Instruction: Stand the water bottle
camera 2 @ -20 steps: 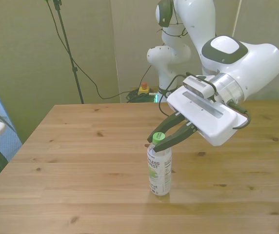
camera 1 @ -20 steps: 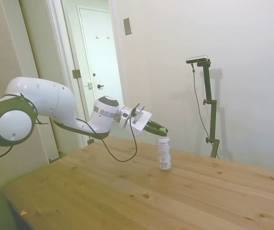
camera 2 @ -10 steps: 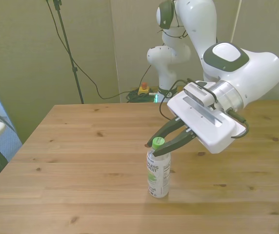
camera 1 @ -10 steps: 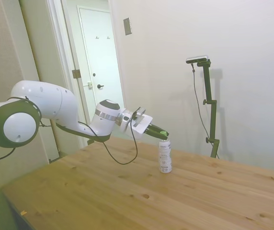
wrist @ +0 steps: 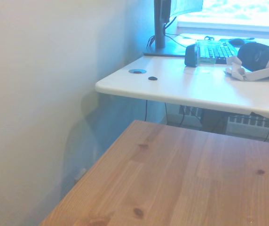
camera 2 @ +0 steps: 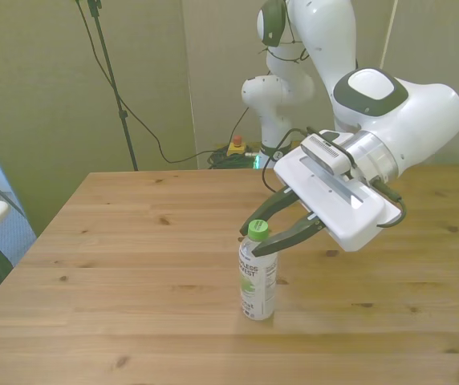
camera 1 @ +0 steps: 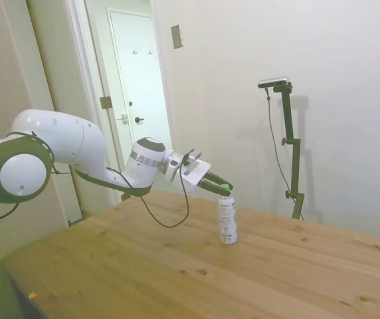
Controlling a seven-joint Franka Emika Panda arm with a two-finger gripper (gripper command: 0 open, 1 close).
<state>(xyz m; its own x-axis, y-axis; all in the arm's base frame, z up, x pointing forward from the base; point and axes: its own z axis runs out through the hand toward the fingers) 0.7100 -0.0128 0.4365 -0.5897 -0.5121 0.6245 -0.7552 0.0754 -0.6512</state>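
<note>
End effector (camera 2: 268,233) spread open around upright water bottle's (camera 2: 257,279) green cap.

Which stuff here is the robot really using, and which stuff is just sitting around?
Using:
water bottle, upright on the wooden table
gripper, open around its green cap

Sitting around:
white desk
keyboard

Wooden table (wrist: 186,174): bare pine top with knots, one corner and two edges in frame. White desk (wrist: 191,87) beyond it, higher, carrying a monitor stand (wrist: 162,26), a keyboard (wrist: 217,49), a dark rounded object (wrist: 259,54) and a small dark disc (wrist: 152,78). Pale wall (wrist: 40,94) alongside. Cables (wrist: 205,117) hang under the desk.
</note>
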